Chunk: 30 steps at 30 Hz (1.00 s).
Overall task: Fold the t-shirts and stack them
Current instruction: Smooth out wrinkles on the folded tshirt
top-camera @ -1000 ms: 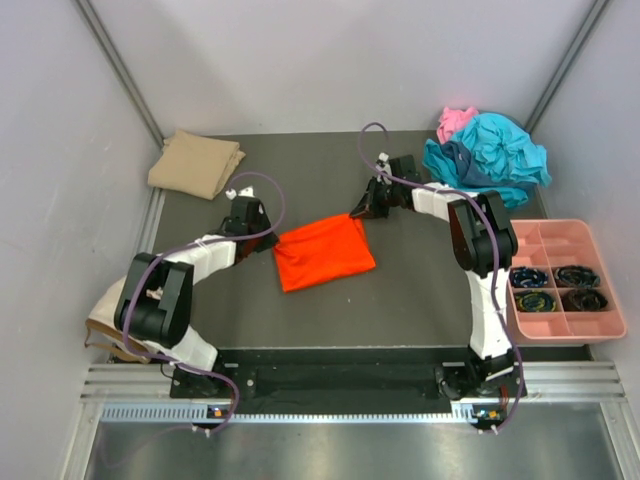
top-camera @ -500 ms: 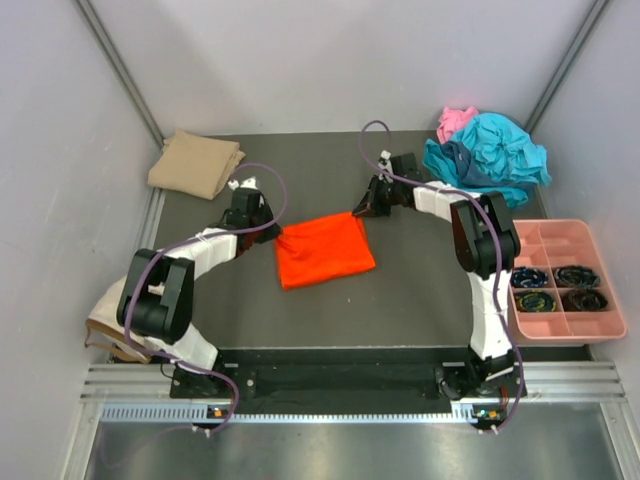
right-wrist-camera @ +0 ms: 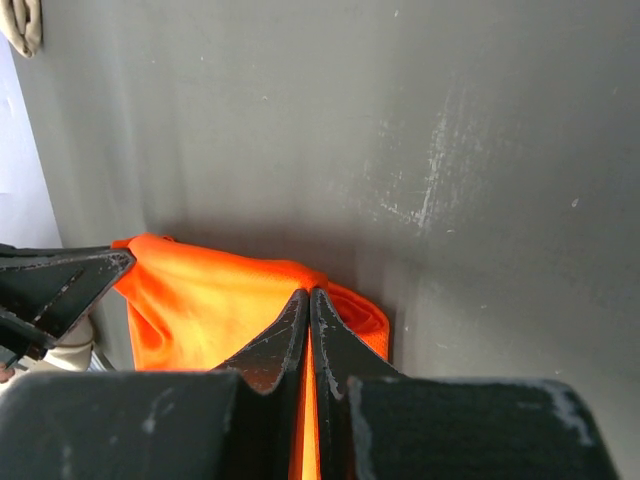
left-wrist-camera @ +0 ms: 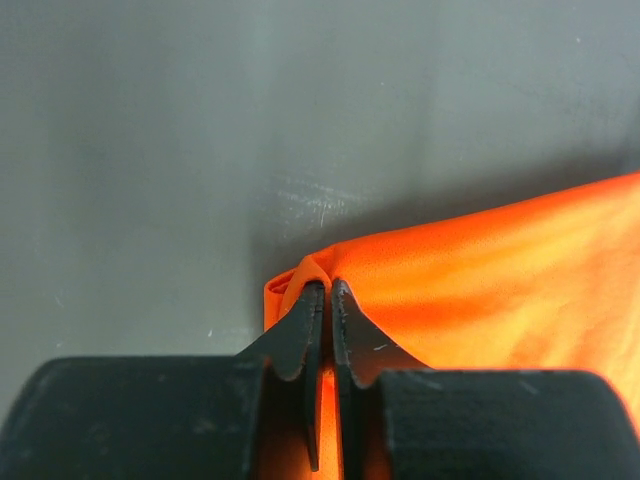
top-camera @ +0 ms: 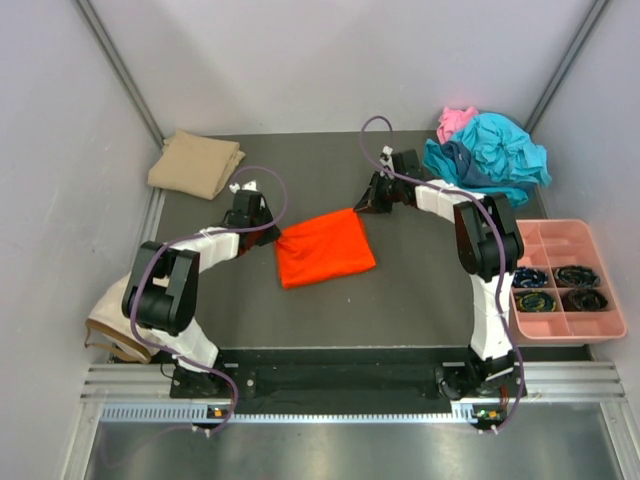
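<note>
The left end effector (left-wrist-camera: 326,288) is closed, pinching the far left corner of the bright orange cloth t-shirt (top-camera: 325,248). The right end effector (right-wrist-camera: 308,293) is closed on its far right corner. The garment lies folded mid-way across the dark grey counter (top-camera: 420,290).

- Far left, beyond the left end effector: folded tan cloth t-shirt (top-camera: 196,163).
- Far right: crumpled teal cloth t-shirts (top-camera: 490,155), with a pink cloth t-shirt (top-camera: 457,120) behind them.
- Near right: pink plastic compartment tray (top-camera: 535,245).
- Near left: cream round cap-like object (top-camera: 105,325).
</note>
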Motion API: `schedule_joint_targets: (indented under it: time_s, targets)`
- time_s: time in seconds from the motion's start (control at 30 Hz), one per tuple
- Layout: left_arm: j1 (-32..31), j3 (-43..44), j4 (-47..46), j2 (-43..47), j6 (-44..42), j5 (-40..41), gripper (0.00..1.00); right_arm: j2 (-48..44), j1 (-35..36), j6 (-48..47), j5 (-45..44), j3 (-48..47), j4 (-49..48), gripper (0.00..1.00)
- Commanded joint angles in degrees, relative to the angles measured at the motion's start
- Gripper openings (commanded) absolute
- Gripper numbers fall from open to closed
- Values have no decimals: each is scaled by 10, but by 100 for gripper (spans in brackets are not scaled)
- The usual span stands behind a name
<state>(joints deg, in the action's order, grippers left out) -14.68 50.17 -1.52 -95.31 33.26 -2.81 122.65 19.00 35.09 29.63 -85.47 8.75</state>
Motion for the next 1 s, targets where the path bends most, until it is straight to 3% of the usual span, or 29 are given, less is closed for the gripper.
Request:
schedule_joint_targets:
  time_s: [0.0,0.17,0.2,0.27,0.33,0.43,0.47,0.7,0.93,0.97]
  targets:
    - [6,11,-22,-10,-2,-1,10,-20,-1,-11,-19,3,-11,0]
    - [7,11,-23,-12,-1,-5,23,-20,-1,-12,-27,4,-9,0]
    - [7,12,-22,-13,-1,-5,35,-18,-1,-12,-29,3,-9,1]
    - [7,11,-21,-12,1,-4,44,-19,-3,-12,-33,3,-8,3]
    - [8,11,-20,-8,1,-2,62,-19,-3,-13,-35,3,-8,6]
    - [9,12,-16,-6,1,1,73,-18,-4,-15,-40,3,-6,16]
    - [10,13,-14,-6,1,3,78,-19,-4,-16,-41,3,-6,25]
    - [15,10,13,25,6,56,85,-32,-5,-28,-77,6,14,60]
    - [16,-18,51,123,1,67,91,-107,-4,-56,-124,43,23,71]
    - [15,-19,57,136,-2,65,96,-122,-4,-60,-126,57,25,73]
